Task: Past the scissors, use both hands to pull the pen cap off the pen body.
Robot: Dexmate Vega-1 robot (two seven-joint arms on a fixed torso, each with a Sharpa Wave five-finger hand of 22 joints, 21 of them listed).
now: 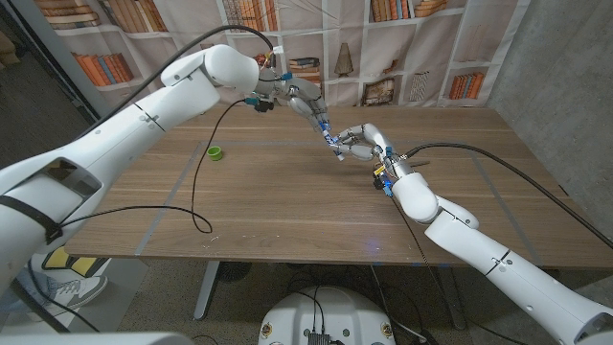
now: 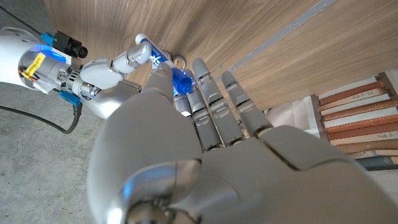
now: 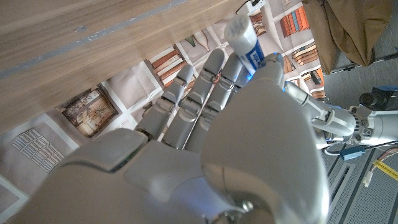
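Wooden bench (image 1: 287, 206), plank grain, pale seam lines across top; metal legs below. Behind it a hanging backdrop (image 1: 402, 57) printed with bookshelves, creased. Bare grey wall (image 1: 565, 77) at right. Grey floor (image 1: 144, 307) under near edge, with a yellow-black striped marker (image 1: 62, 261) at lower left. Light even, soft

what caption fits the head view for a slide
The right hand, with the left hand close by, holds a pen above the wooden table.

Pen (image 1: 333, 140) between both robot hands, above table (image 1: 287, 201)
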